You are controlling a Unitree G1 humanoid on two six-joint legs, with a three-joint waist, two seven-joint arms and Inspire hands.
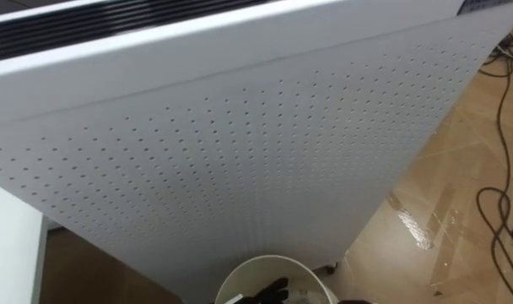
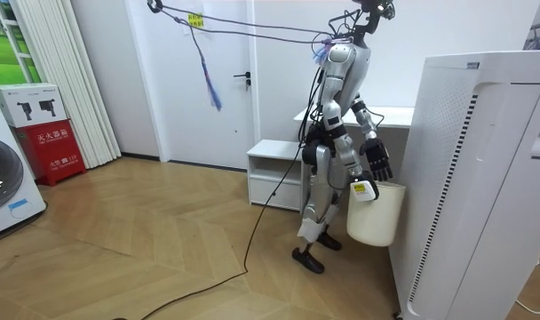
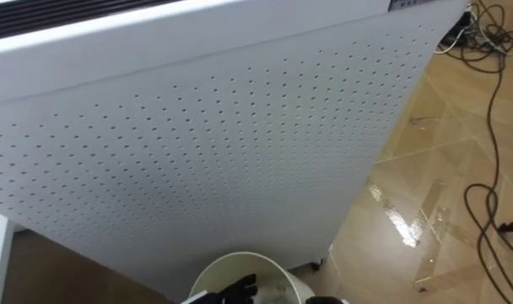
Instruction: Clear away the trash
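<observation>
Wood floor (image 1: 442,211) lies open beside perforated cabinet (image 1: 240,152); bin (image 1: 278,263) near its base.

One white bin (image 2: 374,218), one perforated white unit (image 1: 240,152), one washing machine (image 2: 3,182).

Head eyes look down close on perforated unit (image 1: 240,152); room view shares it from afar.

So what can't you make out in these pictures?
What is in the bin: the eye views' lower edge cuts it off, and in the room view its wall hides the inside.
The hand at its rim: cut by that edge, so just how its fingers grip is unclear.
Anything behind the white unit: it blocks the eye views ahead.
</observation>
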